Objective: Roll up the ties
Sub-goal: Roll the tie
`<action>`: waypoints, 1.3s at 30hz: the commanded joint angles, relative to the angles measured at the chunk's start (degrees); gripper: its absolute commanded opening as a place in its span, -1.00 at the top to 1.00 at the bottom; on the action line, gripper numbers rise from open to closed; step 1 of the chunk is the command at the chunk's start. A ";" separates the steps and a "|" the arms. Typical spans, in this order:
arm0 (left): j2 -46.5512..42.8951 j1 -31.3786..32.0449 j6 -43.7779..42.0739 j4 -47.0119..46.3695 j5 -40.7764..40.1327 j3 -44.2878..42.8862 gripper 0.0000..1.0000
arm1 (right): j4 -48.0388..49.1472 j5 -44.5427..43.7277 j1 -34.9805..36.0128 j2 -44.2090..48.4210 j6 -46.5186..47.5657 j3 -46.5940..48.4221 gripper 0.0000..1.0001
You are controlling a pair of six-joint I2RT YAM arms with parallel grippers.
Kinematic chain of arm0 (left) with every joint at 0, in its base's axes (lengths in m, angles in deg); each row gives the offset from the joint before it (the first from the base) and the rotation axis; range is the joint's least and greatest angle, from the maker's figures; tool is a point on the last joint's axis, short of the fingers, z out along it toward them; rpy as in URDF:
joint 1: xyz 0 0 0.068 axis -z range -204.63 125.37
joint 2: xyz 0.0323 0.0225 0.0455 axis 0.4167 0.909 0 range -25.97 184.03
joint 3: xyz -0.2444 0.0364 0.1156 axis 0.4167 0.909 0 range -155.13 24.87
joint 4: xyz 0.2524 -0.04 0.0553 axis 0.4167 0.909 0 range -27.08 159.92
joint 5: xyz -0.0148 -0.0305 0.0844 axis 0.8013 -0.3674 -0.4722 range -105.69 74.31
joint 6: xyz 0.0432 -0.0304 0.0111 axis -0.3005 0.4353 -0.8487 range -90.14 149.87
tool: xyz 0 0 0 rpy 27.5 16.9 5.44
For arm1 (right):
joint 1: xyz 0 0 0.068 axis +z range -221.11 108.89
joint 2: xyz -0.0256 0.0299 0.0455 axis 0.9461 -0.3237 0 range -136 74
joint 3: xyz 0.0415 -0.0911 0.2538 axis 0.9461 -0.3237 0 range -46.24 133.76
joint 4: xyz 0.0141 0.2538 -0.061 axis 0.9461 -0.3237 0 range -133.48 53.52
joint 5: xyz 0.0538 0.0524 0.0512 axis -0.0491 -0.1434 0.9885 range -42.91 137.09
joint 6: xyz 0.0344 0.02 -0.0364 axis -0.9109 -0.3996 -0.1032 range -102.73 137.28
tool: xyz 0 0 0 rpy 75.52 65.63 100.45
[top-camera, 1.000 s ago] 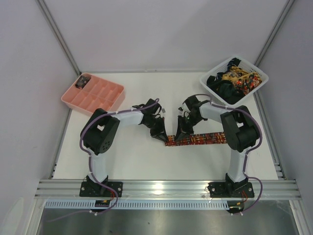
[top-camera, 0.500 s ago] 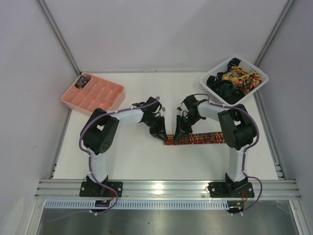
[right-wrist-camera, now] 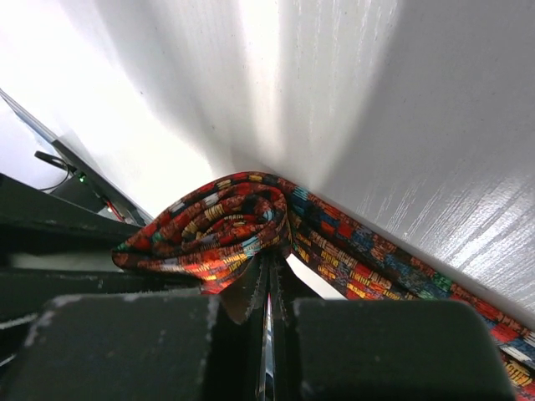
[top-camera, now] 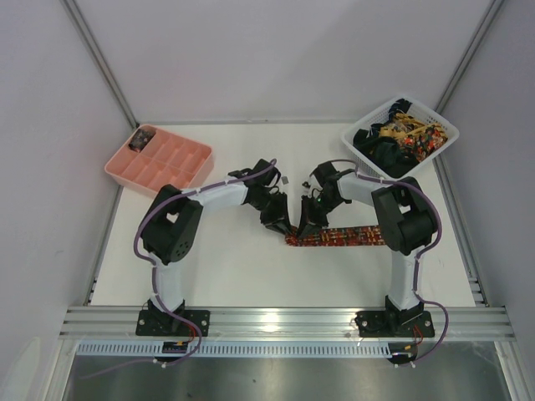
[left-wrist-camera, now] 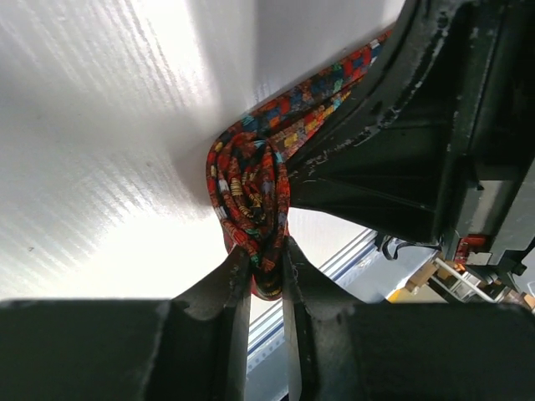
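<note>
Mid-roll on one tie (top-camera: 338, 237): wound into a few loose turns at its 9 o'clock end, near the middle of the table (top-camera: 234, 267), with the rest stretched flat toward 3 o'clock. Judged early in the task, with more ties (top-camera: 401, 134) heaped in the white basket (top-camera: 450, 132) at 1 o'clock.

Next move calls for a fresh hold on the coil, then turning it over the flat length toward 3 o'clock, keeping the layers tight and the edges in line. Looks lopsided and slack, so likely to slump if let go carelessly.

Left gripper (top-camera: 285, 227) reaching in from 9 o'clock, pitched steeply down, fingers slightly parted either side of the coil's edge. Cannot tell whether pressing the fabric or just loosened from it.

Right gripper (top-camera: 304, 227) reaching in from 1 o'clock, also pitched down, clenched tight with a fold of the tie nipped at the tips. Both grippers nose to nose over the coil, nearly touching each other.
</note>
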 commanded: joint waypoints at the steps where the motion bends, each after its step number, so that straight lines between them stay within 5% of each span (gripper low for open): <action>1: 0.27 1.71 1.14 -4.48 4.11 -2.98 0.54 | 2.93 -0.53 0.48 -1.91 -0.96 1.16 0.93; 16: 7.30 4.62 2.55 -3.60 5.26 -9.49 0.36 | 3.20 -0.88 -0.40 0.63 -1.40 -1.91 0.93; 29: 8.18 4.88 2.11 -6.41 4.20 -7.55 0.34 | -1.37 -3.87 -6.38 6.52 0.62 -4.11 0.92; 39: 5.55 5.06 1.67 -10.45 5.26 -5.10 0.11 | -2.87 -2.29 -8.58 7.31 0.97 -2.09 0.92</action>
